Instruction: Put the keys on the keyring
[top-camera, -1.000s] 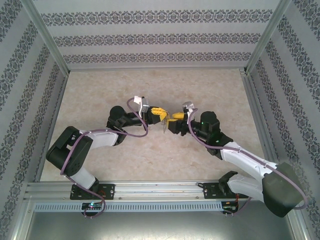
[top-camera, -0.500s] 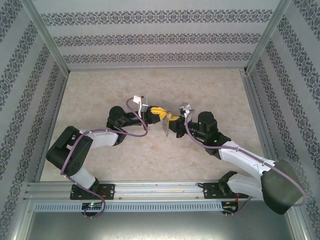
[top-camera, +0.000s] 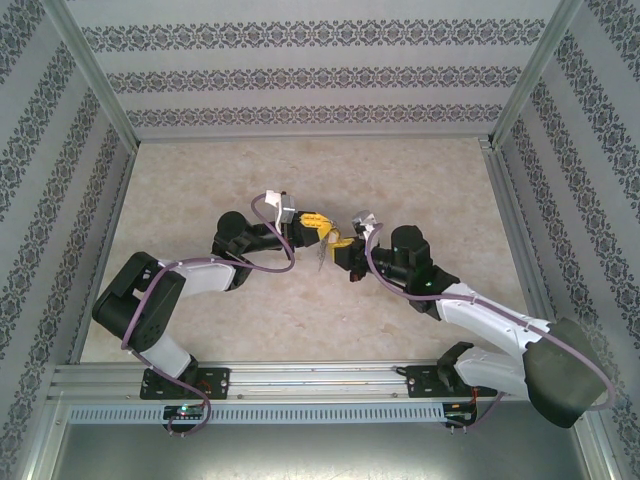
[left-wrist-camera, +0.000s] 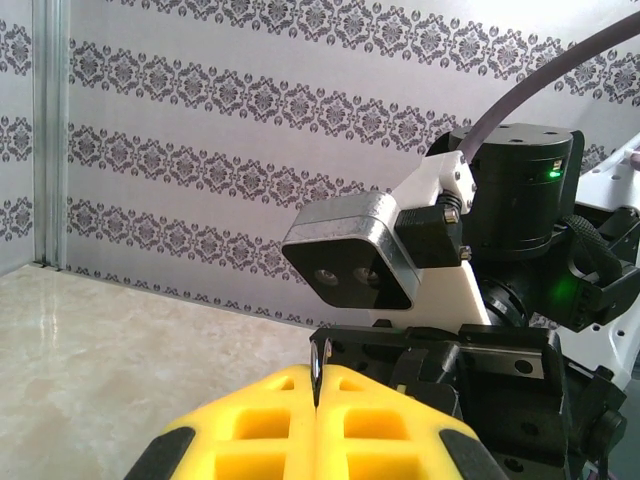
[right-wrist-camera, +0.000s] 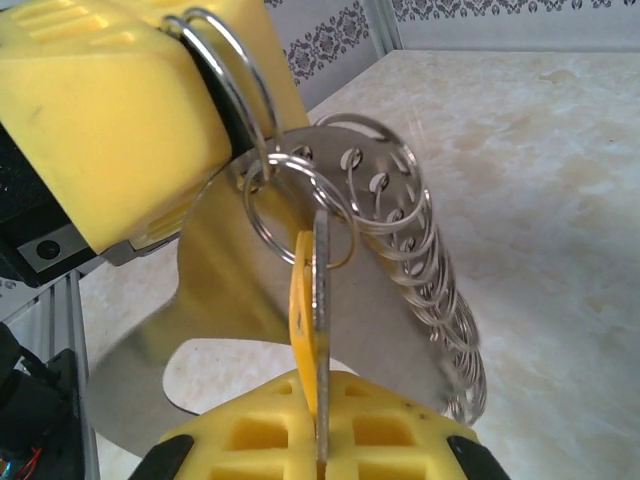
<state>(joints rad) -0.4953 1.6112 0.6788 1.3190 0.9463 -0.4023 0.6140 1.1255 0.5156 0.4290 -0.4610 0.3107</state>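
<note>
My left gripper (top-camera: 321, 226) is shut on the keyring (left-wrist-camera: 318, 356), whose thin silver edge sticks up between the yellow fingers (left-wrist-camera: 262, 415). In the right wrist view the keyring (right-wrist-camera: 232, 62) is a wire loop clamped in the left gripper's yellow finger (right-wrist-camera: 95, 110). A smaller split ring (right-wrist-camera: 262, 218), a chain of linked rings (right-wrist-camera: 425, 265) and a flat metal plate (right-wrist-camera: 235, 290) hang from it. My right gripper (right-wrist-camera: 320, 388) is shut on the key (right-wrist-camera: 321, 290), seen edge-on with a yellow tab beside it, its top at the small ring. Both grippers meet tip to tip above the table (top-camera: 200, 180).
The right arm's wrist camera (left-wrist-camera: 350, 262) and black motor housing (left-wrist-camera: 515, 190) sit close in front of the left gripper. Patterned walls (top-camera: 320, 75) enclose the marble table on three sides. An aluminium rail (top-camera: 300, 378) carries the arm bases at the near edge.
The right gripper has moved left up to the left gripper and gone from open to shut on the key. The left arm has held still with the keyring.
</note>
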